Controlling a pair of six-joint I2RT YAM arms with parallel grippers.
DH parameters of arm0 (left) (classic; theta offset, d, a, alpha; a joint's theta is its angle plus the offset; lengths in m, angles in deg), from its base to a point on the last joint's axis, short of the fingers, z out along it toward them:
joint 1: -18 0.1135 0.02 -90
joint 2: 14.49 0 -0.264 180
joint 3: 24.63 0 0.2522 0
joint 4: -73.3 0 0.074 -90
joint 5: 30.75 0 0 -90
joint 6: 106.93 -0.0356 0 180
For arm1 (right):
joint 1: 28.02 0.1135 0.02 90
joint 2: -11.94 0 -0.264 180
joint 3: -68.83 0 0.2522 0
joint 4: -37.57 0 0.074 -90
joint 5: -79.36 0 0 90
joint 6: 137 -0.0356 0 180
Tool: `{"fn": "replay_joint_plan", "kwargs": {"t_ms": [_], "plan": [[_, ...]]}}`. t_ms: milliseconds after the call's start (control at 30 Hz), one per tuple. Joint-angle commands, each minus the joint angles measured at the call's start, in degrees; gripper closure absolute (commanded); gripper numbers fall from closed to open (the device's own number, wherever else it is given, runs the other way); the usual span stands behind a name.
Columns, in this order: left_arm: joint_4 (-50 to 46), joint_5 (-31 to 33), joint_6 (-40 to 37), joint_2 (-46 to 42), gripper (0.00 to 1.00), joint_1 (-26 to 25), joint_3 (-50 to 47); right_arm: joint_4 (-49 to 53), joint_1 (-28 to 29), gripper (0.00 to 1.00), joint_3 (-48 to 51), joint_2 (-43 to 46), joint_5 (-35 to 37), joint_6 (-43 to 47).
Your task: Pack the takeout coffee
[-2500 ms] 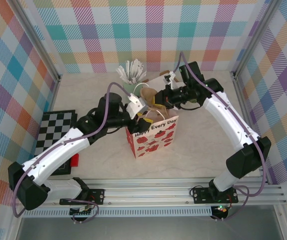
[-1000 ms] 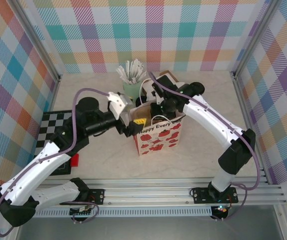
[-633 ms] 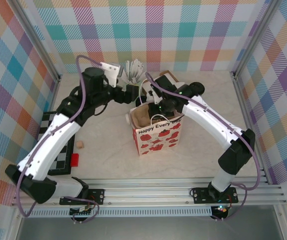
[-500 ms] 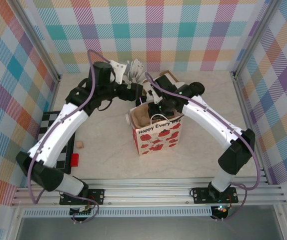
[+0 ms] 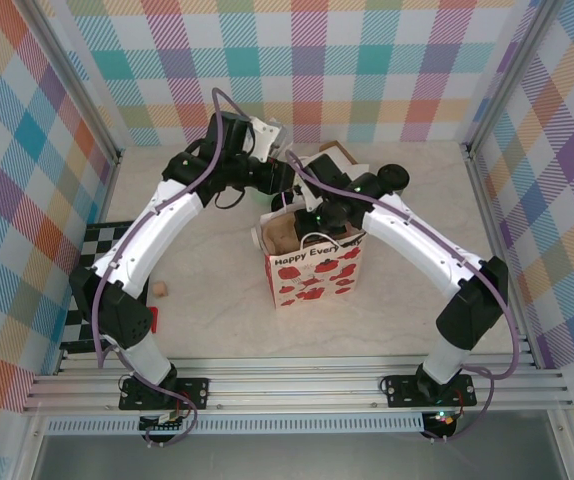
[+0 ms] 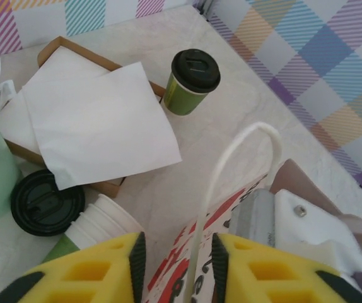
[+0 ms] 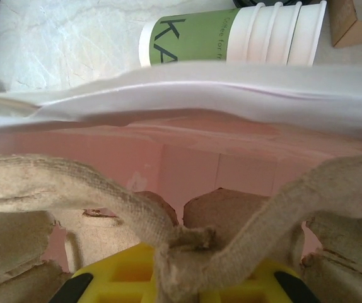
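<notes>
Pale marble table (image 5: 217,290) between plaid walls (image 5: 297,60) carries a red-and-white bag (image 5: 317,270): the right pincer (image 7: 175,278) pinches a cardboard carrier (image 7: 244,214) inside it, the left pincer (image 6: 178,252) straddles the cord handle (image 6: 231,158), grip unclear, likely steadying the mouth, while the coffee cup (image 6: 192,82) stands upright, unpacked, at upper centre of the left wrist view.

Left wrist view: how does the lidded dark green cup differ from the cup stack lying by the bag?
The takeout coffee stands upright; the cup stack lies on its side. The coffee is one cup wearing a black lid; the stack is several nested cups, unlidded, a loose lid beside it. Both show green paper.
</notes>
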Motion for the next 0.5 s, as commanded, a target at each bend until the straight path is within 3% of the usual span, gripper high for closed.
{"fn": "replay_joint_plan", "kwargs": {"t_ms": [0, 133, 467], "plan": [[0.1, -2.08, 1.82, 0.66, 0.79, 0.54, 2.52, -0.3, 0.54, 1.0, -0.07, 0.19, 1.66, 0.34], [-0.95, 1.97, 5.93, 0.14, 1.0, 0.45, 2.11, 0.56, 0.72, 1.0, -0.04, -0.78, 2.49, 0.23], [-0.26, 9.36, 12.98, -1.63, 1.0, 0.02, -0.71, 8.67, 0.69, 1.0, -2.81, -5.95, 2.18, -2.69]]}}
